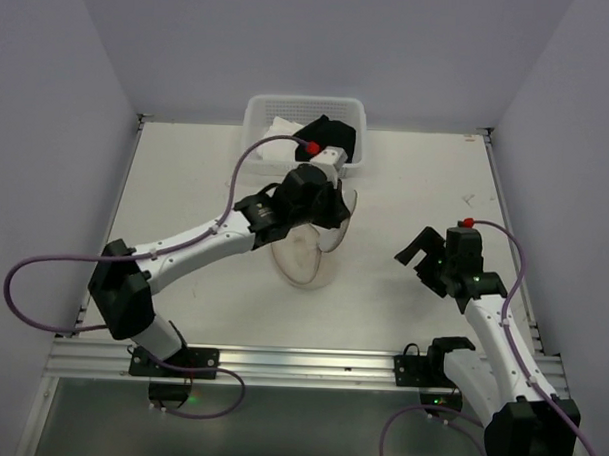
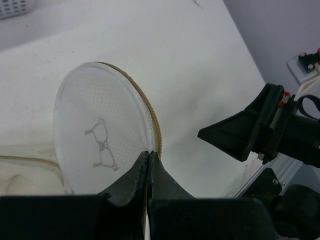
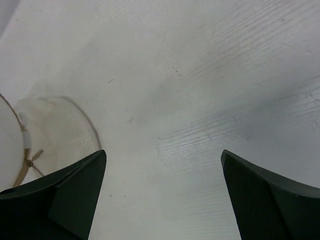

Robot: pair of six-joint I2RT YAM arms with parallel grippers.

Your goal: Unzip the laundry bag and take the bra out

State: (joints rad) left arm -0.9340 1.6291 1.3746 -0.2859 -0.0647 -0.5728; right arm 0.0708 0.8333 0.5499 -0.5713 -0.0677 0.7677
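The laundry bag (image 1: 305, 260) is a round, whitish mesh drum in the middle of the table. Its flat face (image 2: 95, 105) with the small bra icon (image 2: 102, 146) stands tilted up, and a tan zipper (image 2: 156, 125) runs along its rim. My left gripper (image 2: 150, 153) is shut on that rim right beside the zipper, reaching over the bag (image 1: 320, 204). Off to the right of the bag, my right gripper (image 1: 420, 254) hangs open over bare table with nothing between its fingers (image 3: 163, 152). The bag's mesh edge (image 3: 55, 127) shows at the left of the right wrist view. The bra is hidden.
A white perforated plastic basket (image 1: 256, 114) stands at the back edge, holding a white cloth and a dark item (image 1: 338, 131). White walls close in the table on three sides. The arm bases sit on a metal rail (image 1: 310, 363) at the near edge.
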